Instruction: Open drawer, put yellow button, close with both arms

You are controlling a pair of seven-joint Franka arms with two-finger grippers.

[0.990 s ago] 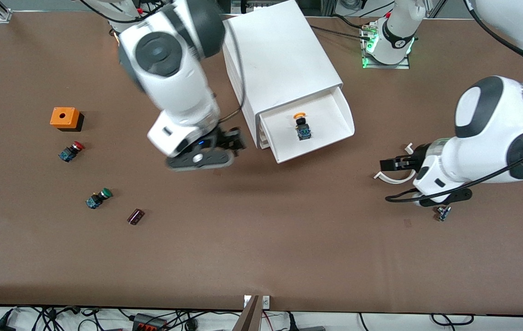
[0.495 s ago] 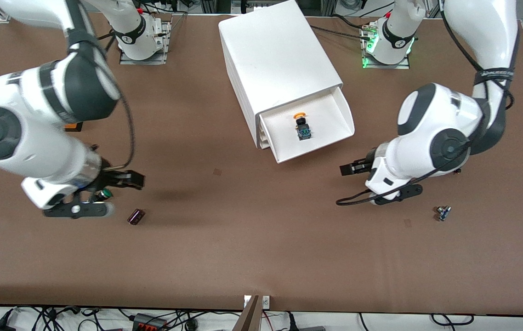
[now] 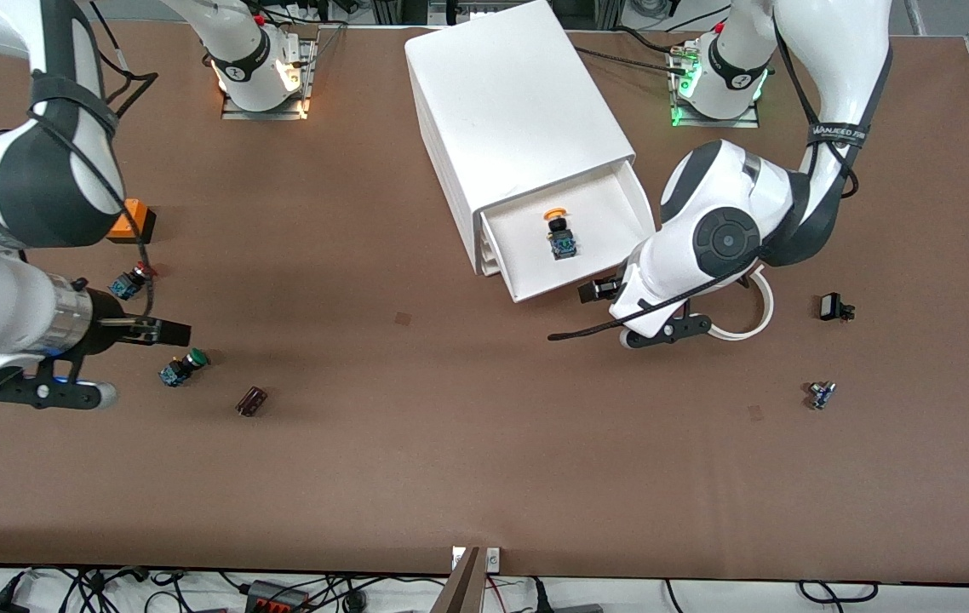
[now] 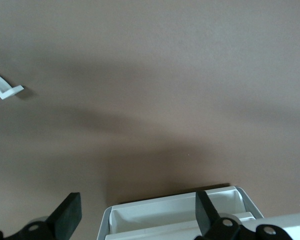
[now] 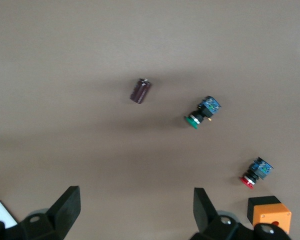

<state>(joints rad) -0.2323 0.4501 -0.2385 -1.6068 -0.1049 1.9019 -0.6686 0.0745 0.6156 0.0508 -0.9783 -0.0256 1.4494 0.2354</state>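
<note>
Two white arms reach over the brown table (image 3: 467,460) as seen from the high front camera: between their bases stands the white cabinet (image 3: 518,111), its top drawer (image 3: 612,230) pulled out toward the camera, and in it lies the yellow button (image 3: 559,232), cap pointing toward the cabinet body. The left gripper (image 3: 593,291) hangs low just beside the open drawer's front corner at the left arm's end, its black fingers spread and holding nothing; a white curved strip (image 3: 748,319) lies on the table under that arm, with a small black part (image 3: 832,307) and a tiny blue-grey part (image 3: 821,394) toward the same end. The right gripper (image 3: 163,330) is over the table at the right arm's end, well apart from the cabinet, jaws apart and empty, between the red-capped button (image 3: 131,281) and the green-capped button (image 3: 182,367). An orange box (image 3: 131,221) sits partly hidden by that arm, and a dark cylinder (image 3: 251,401) lies nearer the camera than the green button. In the left wrist view the two fingertips (image 4: 70,217) stand wide, with the drawer's white rim (image 4: 170,207) showing between them and one end of the curved strip (image 4: 4,89) farther off. In the right wrist view the wide-set fingertips (image 5: 67,202) frame bare table, and the dark cylinder (image 5: 140,90), green button (image 5: 202,112), red button (image 5: 256,172) and orange box (image 5: 269,212) lie spread apart, none touching another.
</note>
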